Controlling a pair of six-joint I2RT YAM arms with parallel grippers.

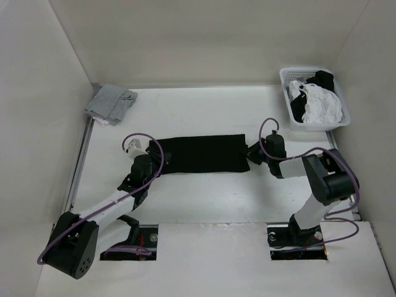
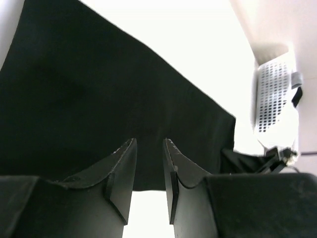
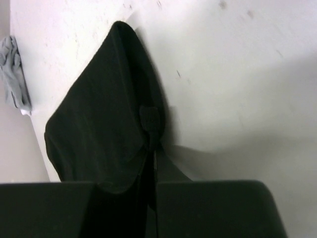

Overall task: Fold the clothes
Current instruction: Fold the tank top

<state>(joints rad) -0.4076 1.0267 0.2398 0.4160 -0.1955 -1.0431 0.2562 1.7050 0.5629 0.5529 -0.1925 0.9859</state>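
The clothes (image 1: 201, 153) are one black garment, laid as a long flat band across the middle of the white table. My left gripper (image 1: 156, 166) sits at its left end. In the left wrist view this gripper (image 2: 149, 144) stands open, with bare table showing in the gap and the black fabric (image 2: 99, 99) just past the fingertips. My right gripper (image 1: 252, 153) is at the band's right end. In the right wrist view it (image 3: 151, 130) is shut on the edge of the black cloth (image 3: 99, 129), which rises slightly there and casts a shadow.
A light grey cloth bundle (image 1: 110, 102) lies in the back left corner. A white plastic basket (image 1: 291, 108) with white and black laundry (image 1: 318, 102) stands at the back right. White walls enclose the table on three sides.
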